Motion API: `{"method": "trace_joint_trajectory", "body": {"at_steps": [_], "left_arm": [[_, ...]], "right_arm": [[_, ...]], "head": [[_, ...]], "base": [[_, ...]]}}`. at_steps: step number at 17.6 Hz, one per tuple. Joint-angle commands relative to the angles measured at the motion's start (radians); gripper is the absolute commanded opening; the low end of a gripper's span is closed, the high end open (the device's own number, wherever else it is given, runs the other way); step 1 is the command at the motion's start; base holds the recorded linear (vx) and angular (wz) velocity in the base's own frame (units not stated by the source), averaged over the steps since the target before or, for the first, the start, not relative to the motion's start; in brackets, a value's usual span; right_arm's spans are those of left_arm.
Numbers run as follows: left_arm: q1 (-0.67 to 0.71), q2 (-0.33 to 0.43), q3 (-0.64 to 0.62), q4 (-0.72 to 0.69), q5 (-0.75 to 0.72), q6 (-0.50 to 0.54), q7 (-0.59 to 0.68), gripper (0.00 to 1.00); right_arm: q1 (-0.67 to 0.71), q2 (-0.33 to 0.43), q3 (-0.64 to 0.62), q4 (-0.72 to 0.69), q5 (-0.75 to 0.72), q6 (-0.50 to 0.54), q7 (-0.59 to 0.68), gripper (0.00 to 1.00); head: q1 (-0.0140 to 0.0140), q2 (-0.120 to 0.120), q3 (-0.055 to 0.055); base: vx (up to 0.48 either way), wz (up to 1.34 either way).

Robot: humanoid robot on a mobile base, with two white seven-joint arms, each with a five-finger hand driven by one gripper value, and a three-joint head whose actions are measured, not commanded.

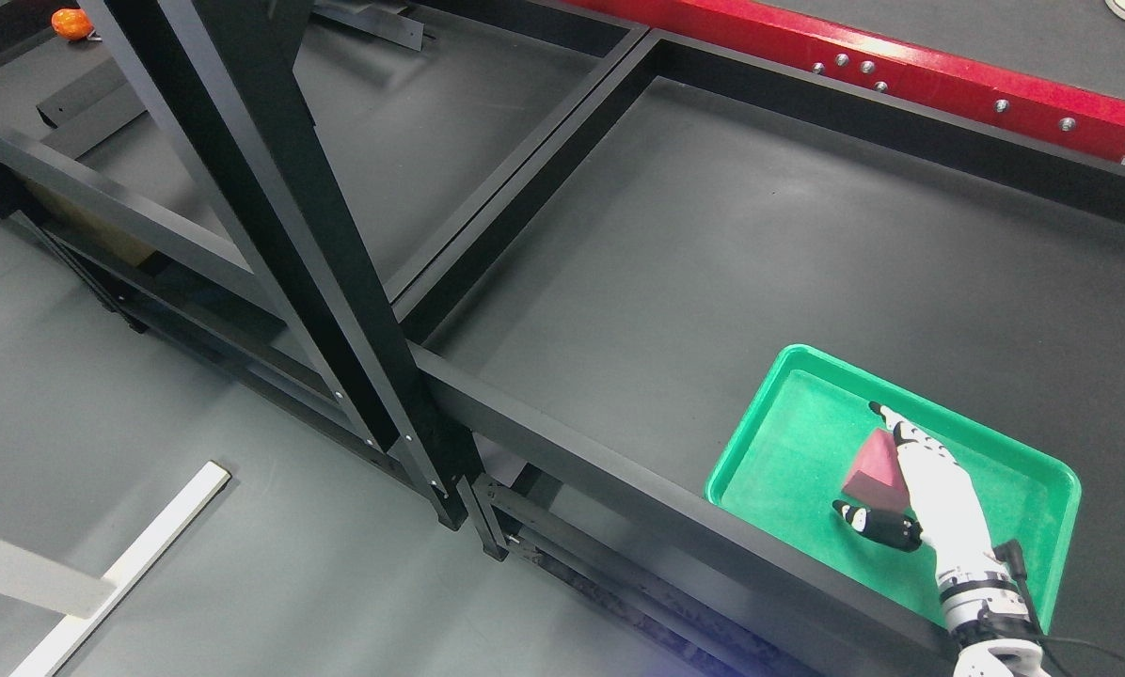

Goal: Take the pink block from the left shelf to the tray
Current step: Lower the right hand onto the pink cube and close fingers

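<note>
Head view shows the pink block (875, 467), a wedge-like piece in dull pink, inside the green tray (779, 414) near its middle. The right hand (929, 489) is on it: white fingers (906, 434) reach over the block's far side and the dark-tipped thumb (871, 520) sits at its near side, with the hand open around the block (whether the block's underside touches the tray floor cannot be told from this angle). The wrist and forearm (981, 611) rise from the bottom right corner of the picture, with a thin black cable (1023, 569) running along the wrist.

The tray lies on the dark grey surface of the right shelf bay (713, 235), close to that bay's near black rail (572, 437). To the left, a black upright post (271, 188) and frame bars divide this bay from the left shelf bay (412, 122). A red beam (901, 61) with bolts runs along the far side. An orange object (71, 23) sits at the top left corner, too small to identify. On the floor at lower left lies a white strip (130, 564).
</note>
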Motion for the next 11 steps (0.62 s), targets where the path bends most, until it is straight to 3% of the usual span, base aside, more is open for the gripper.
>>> {"method": "trace_joint_trajectory", "body": {"at_steps": [1,6,11], "left_arm": [[0.000,0.017,0.000,-0.017,0.008,0.001,0.000,1.00],[0.000,0.017,0.000,-0.017,0.008,0.001,0.000,1.00],[0.000,0.017,0.000,-0.017,0.008,0.001,0.000,1.00]], "right_arm": [[-0.023,-0.008,0.019,0.060,0.002,-0.001,0.002,0.73],[-0.046,-0.011,0.010,0.067,-0.004,-0.004,-0.006,0.51],[-0.057,-0.016,0.005,0.067,-0.003,-0.045,-0.007,0.17]], "head": [[0.0000,0.000,0.000],[0.0000,0.000,0.000],[0.0000,0.000,0.000]], "base": [[0.000,0.00],[0.000,0.00],[0.000,0.00]]}}
